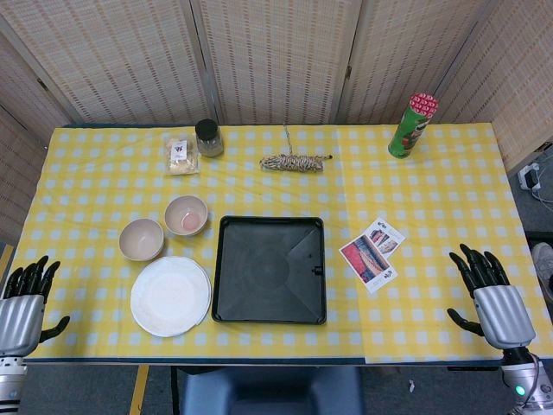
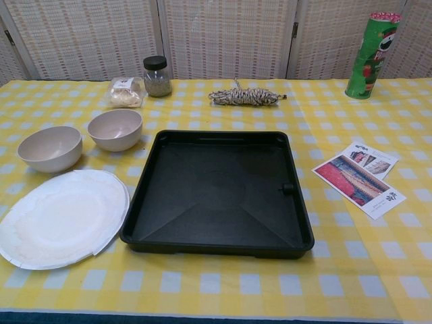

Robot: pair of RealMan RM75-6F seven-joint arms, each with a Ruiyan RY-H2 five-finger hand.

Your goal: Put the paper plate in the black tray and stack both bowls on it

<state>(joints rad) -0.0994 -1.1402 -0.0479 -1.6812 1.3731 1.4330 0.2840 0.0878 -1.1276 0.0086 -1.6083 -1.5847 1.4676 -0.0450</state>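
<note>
Both hands hang at the near table edge, left hand point(image 1: 24, 304) and right hand point(image 1: 492, 298), fingers spread and holding nothing. Inward of the left fingers lies the paper plate point(image 1: 170, 296), just beside the unfilled black tray point(image 1: 226, 285); both bowls point(image 1: 142, 239) point(image 1: 186, 215) sit beyond it. Nothing looks started.
</note>
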